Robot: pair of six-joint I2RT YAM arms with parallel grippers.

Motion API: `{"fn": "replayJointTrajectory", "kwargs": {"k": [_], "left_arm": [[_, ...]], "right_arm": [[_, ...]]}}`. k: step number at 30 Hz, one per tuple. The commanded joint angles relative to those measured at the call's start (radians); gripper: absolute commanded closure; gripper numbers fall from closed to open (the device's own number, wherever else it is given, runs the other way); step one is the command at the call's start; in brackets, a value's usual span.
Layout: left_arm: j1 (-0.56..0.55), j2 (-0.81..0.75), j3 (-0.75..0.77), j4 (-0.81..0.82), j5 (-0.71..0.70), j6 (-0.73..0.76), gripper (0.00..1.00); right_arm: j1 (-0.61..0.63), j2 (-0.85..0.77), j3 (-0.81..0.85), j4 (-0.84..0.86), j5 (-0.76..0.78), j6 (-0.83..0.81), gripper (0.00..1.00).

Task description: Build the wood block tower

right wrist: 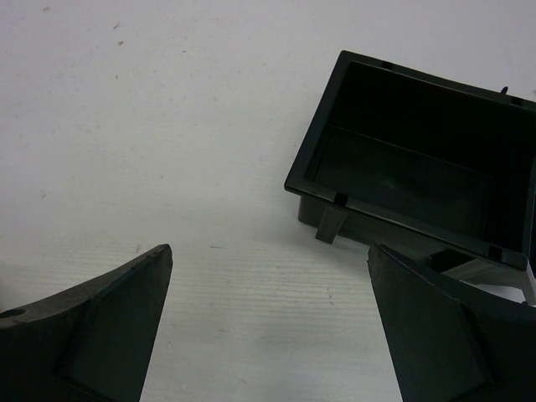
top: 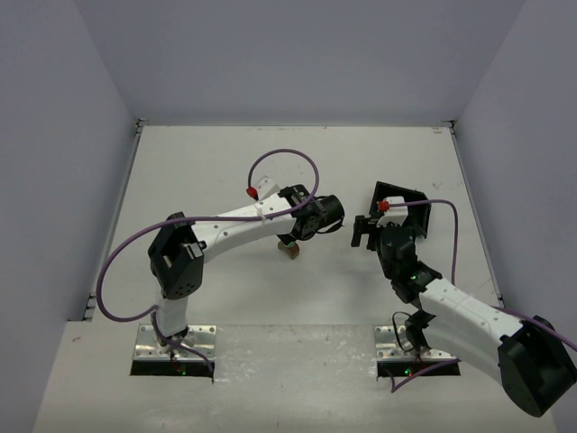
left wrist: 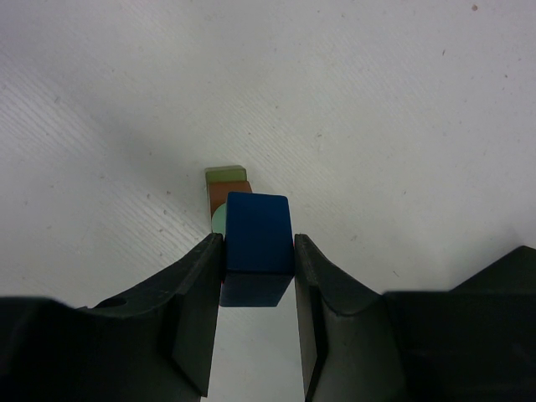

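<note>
Past the left hand (left wrist: 258,244), its blue block (left wrist: 258,224) hides most of the mint cylinder (left wrist: 218,221) and brown-orange block (left wrist: 228,192); contact cannot be told. Beyond the right hand (right wrist: 268,260), the black tray (right wrist: 385,219) runs off-frame

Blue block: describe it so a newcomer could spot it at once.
Follow the left arm to its end effector at mid-table. The blue block is clamped there, over a small stack. It alone is blue; those below are olive, brown-orange and mint.
</note>
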Motion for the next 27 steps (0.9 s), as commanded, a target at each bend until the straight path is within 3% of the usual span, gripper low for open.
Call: {"fn": "replayJointTrajectory", "kwargs": {"k": [1,16,20,27], "left_arm": [[-0.012,-0.011,0.012,-0.008,-0.012,-0.001,0.83],[-0.012,-0.023,-0.011,-0.007,-0.013,-0.026,0.75],[-0.01,-0.03,-0.021,-0.007,-0.018,-0.042,0.62],[-0.012,-0.024,-0.015,-0.008,-0.021,-0.037,0.61]], "right_arm": [[0.001,-0.013,-0.001,0.05,0.023,0.017,0.01],[0.001,-0.02,-0.007,0.05,0.048,0.029,0.01],[0.001,-0.026,-0.011,0.05,0.069,0.032,0.01],[0.001,-0.032,-0.014,0.051,0.065,0.032,0.01]]}}
